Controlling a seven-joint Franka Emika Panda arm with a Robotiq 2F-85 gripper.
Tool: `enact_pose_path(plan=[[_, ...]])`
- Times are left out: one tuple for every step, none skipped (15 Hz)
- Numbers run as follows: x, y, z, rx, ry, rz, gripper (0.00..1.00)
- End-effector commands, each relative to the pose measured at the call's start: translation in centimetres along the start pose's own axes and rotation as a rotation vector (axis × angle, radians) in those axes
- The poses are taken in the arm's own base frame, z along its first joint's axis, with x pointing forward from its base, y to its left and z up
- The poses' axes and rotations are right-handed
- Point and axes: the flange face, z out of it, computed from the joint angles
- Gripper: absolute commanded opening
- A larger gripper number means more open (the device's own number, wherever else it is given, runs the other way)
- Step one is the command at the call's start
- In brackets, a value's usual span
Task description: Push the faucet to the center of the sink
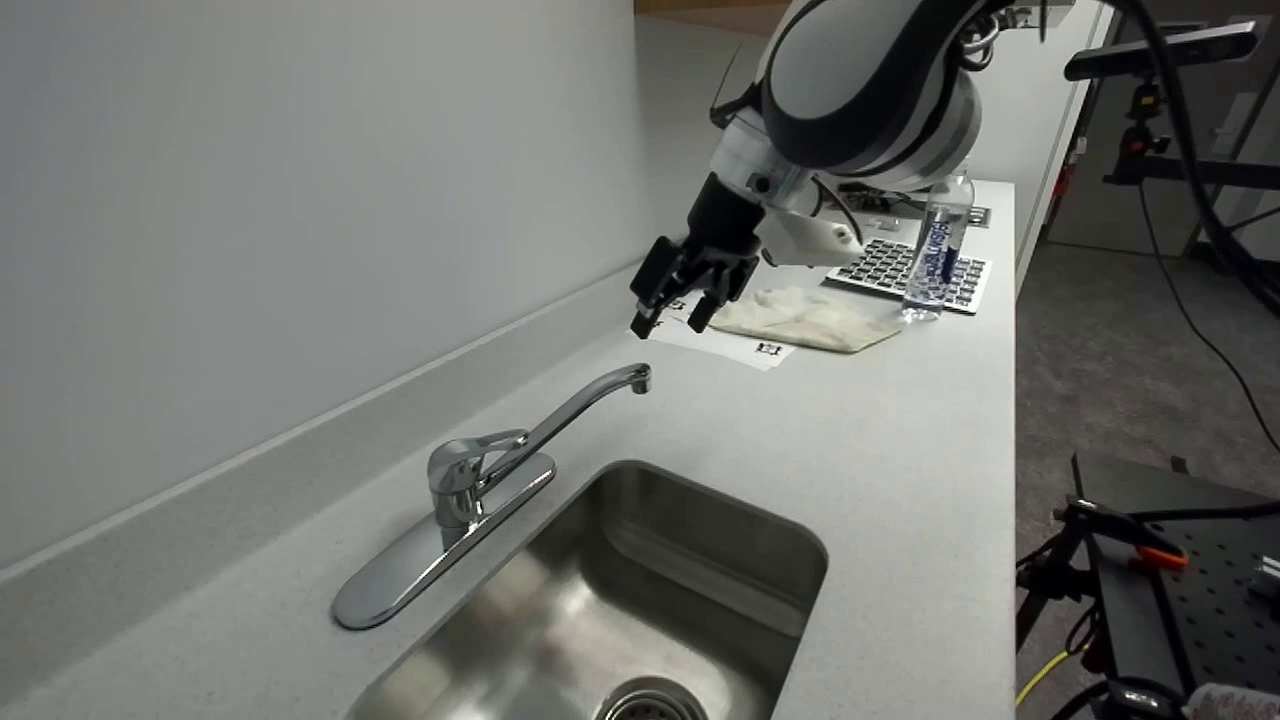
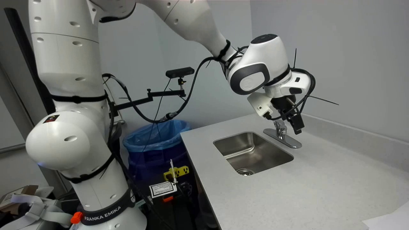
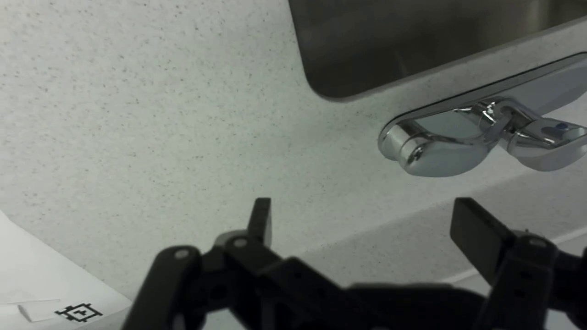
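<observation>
Chrome faucet [image 1: 458,480]: it stood on the table [image 1: 905,470], between the steel sink [image 1: 590,610] and the wall [image 1: 330,220].
Spout [image 1: 567,412]: I saw it turned roughly along the wall, with its tip to the side of the sink.
Fingers [image 3: 479,233]: I had them spread wide, above the table and apart from the faucet.
Cloth [image 1: 805,318]: it lay farther along the table, and a clear bottle [image 1: 937,250] stood just beside it.
Bin [image 2: 147,161]: in an exterior view, it stood with its blue liner [image 2: 138,143] beside the table.
</observation>
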Motion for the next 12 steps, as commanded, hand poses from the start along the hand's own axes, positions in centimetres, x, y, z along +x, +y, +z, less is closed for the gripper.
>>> enact_pose_path(plan=[[2.6, -0.7, 2.4, -0.051, -0.007, 0.075, 1.00], [3.4, -1.2, 2.6, -0.056, -0.007, 0.093, 1.00], [4.0, -1.8, 2.8, -0.054, -0.006, 0.109, 1.00], [4.4, -2.3, 3.1, -0.054, -0.006, 0.123, 1.00], [4.9, -2.7, 3.4, -0.055, -0.011, 0.139, 1.00], [5.1, -3.1, 3.6, -0.070, -0.019, 0.159, 1.00], [5.7, -3.4, 3.8, -0.081, -0.034, 0.180, 1.00], [5.7, -3.7, 4.0, -0.095, -0.048, 0.203, 1.00], [5.6, -4.0, 4.3, -0.104, -0.054, 0.216, 1.00], [5.6, -4.1, 4.5, -0.117, -0.063, 0.231, 1.00], [5.6, -4.3, 4.7, -0.124, -0.075, 0.248, 1.00], [5.6, -4.6, 4.9, -0.127, -0.081, 0.258, 1.00]])
